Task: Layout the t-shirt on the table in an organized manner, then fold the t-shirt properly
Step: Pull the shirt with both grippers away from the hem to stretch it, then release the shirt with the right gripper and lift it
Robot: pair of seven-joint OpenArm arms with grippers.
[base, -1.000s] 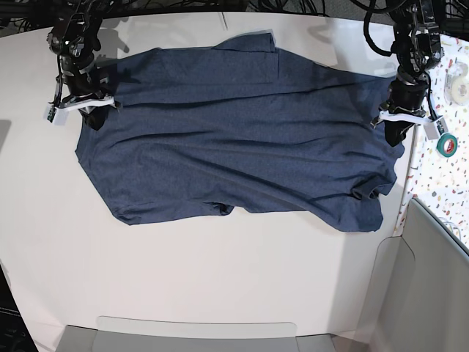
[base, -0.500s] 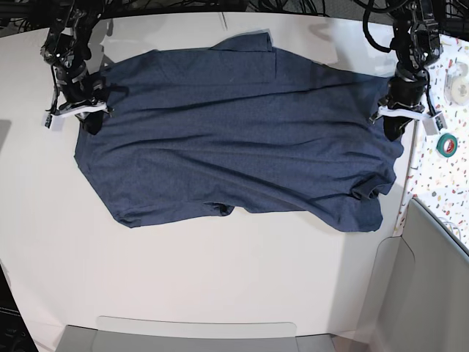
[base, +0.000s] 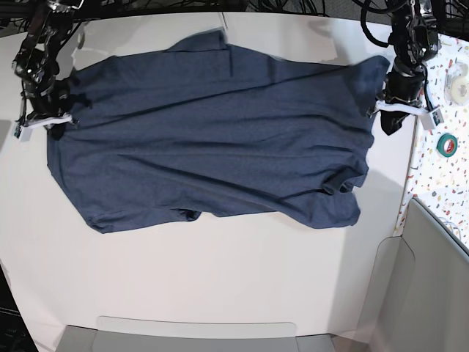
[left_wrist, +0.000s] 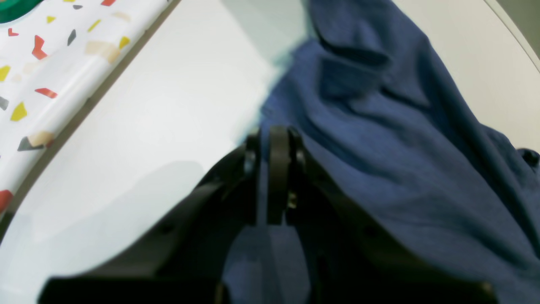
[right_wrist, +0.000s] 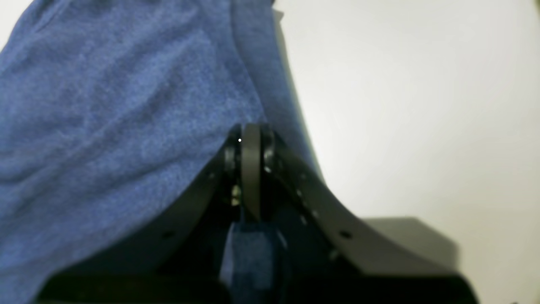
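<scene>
One t-shirt (base: 212, 139), dark heathered navy, spread plain side up across far half of white worktop (base: 220, 279). Held by right hand alone. Cloth mostly flat, with long shallow wrinkles running along its length; near edge uneven, with a small tuck about midway and a rumpled, sagging corner at base view's right. Small flap turned up at far edge, toward base view's left. No lettering visible.

Left hand (left_wrist: 270, 143) at base view's right end of shirt, fingers together and empty, just off shirt edge; blue cloth seen past black fingers in wrist view, folds bunched just beyond them. Bare worktop to that view's left.

Right hand (right_wrist: 249, 139) at base view's left end, fingers pressed together on shirt hem; cloth seen passing between them, fabric falling away to wrist view's left, bare worktop to its right.

Beside worktop at base view's right: speckled terrazzo strip (base: 440, 176), carrying green tape roll (base: 447, 143) and white tape roll (base: 459, 89). Grey panel (base: 432, 286) at near right corner; pale tray edge (base: 198, 330) along near side.
</scene>
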